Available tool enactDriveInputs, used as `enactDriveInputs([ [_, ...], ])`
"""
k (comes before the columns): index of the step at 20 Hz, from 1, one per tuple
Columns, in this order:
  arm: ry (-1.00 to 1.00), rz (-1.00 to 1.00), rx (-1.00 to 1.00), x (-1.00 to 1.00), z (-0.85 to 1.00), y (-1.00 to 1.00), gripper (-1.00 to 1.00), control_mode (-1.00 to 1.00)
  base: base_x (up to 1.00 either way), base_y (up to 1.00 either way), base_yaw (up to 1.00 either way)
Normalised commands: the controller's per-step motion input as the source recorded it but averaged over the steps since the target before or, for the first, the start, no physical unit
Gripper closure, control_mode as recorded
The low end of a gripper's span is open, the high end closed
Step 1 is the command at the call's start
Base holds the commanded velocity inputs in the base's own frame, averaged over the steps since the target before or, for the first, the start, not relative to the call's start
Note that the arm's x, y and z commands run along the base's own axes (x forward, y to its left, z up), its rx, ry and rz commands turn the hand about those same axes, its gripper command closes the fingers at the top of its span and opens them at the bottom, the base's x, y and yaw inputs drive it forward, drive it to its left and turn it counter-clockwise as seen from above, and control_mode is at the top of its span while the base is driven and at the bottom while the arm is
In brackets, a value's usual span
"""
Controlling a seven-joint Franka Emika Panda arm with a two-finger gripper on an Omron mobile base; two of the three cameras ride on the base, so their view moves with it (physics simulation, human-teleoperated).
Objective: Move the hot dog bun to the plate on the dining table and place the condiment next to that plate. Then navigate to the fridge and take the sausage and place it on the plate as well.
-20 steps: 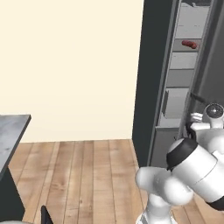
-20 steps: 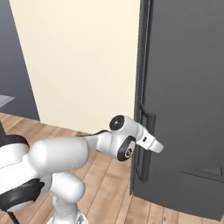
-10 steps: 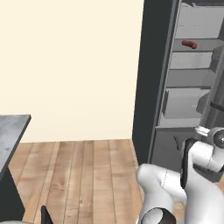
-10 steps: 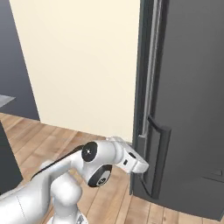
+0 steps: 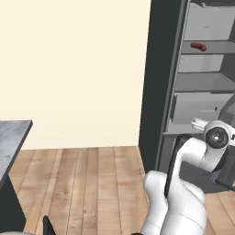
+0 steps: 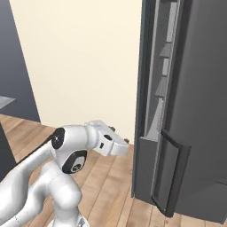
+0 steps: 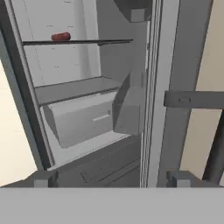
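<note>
Lying lengthwise along fridge shelf, sausage, claw spread

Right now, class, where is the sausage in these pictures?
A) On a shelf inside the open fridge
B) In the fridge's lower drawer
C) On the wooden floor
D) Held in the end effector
A: the sausage lies on an upper shelf inside the fridge, well above the drawer, and the end effector stands open and empty.
</note>
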Motion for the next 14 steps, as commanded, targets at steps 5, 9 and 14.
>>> enactDriveInputs([
  [5,0.08,-0.19,-0.13,1.0,0.14,-0.16,-1.0,-1.0,0.0,0.0,0.0],
  [9,0.27,-0.27,-0.08,1.0,-0.06,-0.54,-1.0,-1.0,0.0,0.0,0.0],
  [14,0.25,-0.24,-0.02,0.99,-0.32,-0.94,-1.0,-1.0,0.0,0.0,0.0],
])
